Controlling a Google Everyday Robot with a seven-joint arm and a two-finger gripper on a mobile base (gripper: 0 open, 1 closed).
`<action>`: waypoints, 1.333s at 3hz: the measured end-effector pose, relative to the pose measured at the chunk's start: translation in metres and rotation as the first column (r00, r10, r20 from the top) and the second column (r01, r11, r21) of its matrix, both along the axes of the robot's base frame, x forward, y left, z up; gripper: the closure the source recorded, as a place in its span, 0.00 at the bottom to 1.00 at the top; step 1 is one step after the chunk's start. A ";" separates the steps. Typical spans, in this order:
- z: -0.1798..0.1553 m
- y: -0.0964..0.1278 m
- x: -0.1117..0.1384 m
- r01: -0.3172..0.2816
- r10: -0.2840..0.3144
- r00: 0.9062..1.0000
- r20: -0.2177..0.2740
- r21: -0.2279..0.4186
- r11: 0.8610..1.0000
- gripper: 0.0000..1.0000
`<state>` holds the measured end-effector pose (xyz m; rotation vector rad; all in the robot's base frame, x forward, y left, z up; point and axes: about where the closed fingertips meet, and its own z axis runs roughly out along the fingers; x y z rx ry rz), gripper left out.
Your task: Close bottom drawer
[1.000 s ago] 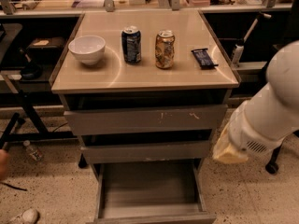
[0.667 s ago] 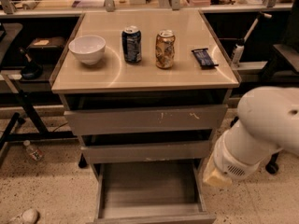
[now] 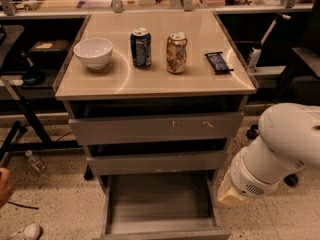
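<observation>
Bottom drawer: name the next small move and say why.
Probably bring the gripper, now beside the right wall of the pulled-out grey wood-grain bottom drawer, down and around to its flat front, since a push there would slide it shut.

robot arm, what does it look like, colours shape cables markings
The arm is a thick, smooth white shell with rounded segments, a dark seam at the joint and a small slotted vent. No cables or markings show. The gripper, at its lower end right of the bottom drawer, looks cream-beige.
</observation>
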<state>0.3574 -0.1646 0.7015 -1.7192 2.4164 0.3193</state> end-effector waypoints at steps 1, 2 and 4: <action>-0.066 0.002 -0.011 0.034 -0.032 0.997 -0.072 0.031 0.999 1.00; -0.144 0.005 -0.017 0.094 -0.088 0.985 -0.151 0.032 0.995 1.00; -0.210 0.004 -0.024 0.148 -0.138 0.963 -0.233 0.023 0.989 1.00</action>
